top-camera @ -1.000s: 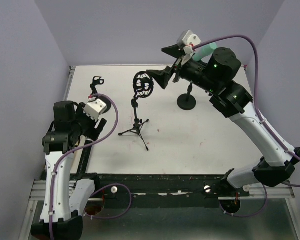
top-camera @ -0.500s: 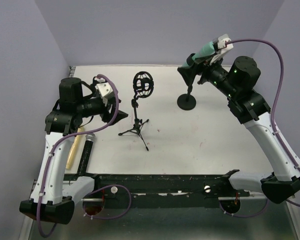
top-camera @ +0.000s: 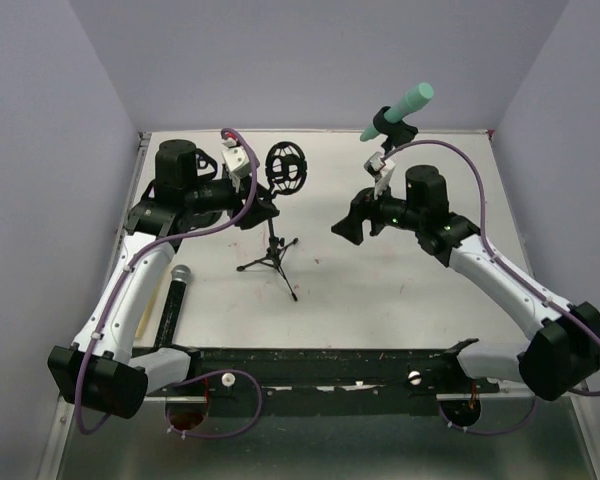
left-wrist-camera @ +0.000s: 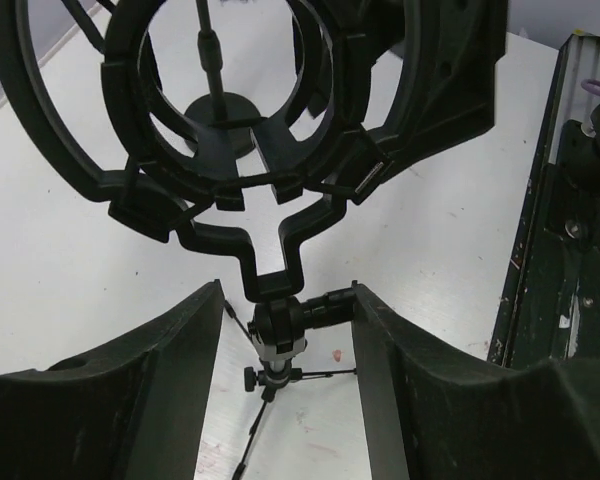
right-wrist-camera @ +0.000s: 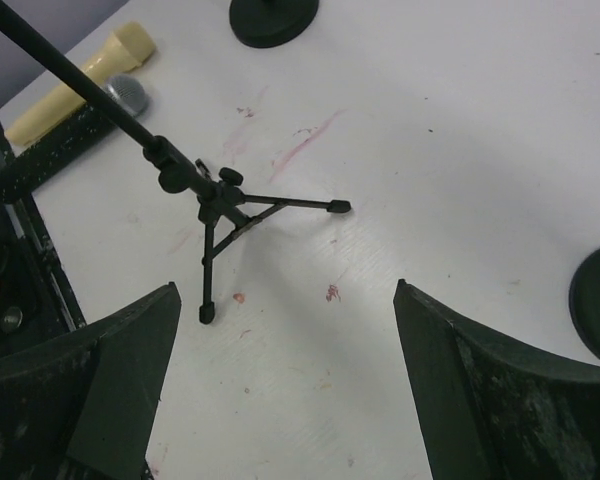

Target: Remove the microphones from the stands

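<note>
The teal microphone (top-camera: 405, 103) sits tilted in the clip at the top of a slim black round-based stand (left-wrist-camera: 220, 108), at about 1 o'clock on the white surface (top-camera: 380, 290), with its head pointing up toward the far right corner; neither arm touches it. The right end effector (right-wrist-camera: 285, 290) hovers low over the middle of the surface, at 7 o'clock from the microphone, with its fingers spread wide and nothing between them. At about 11 o'clock stands a small black tripod stand (top-camera: 272, 262) carrying an empty black ring-shaped shock mount (top-camera: 287, 168). The left end effector (left-wrist-camera: 287, 295) is at the neck just under that ring, fingers partly open on either side of the swivel joint. A gap shows at one finger, and whether the other touches the joint's knob cannot be told. At 8 o'clock a black handheld microphone with a silver grille (top-camera: 172, 305) lies flat near the surface's left edge, and a cream cylinder (right-wrist-camera: 75, 80) lies just beside it.
</note>
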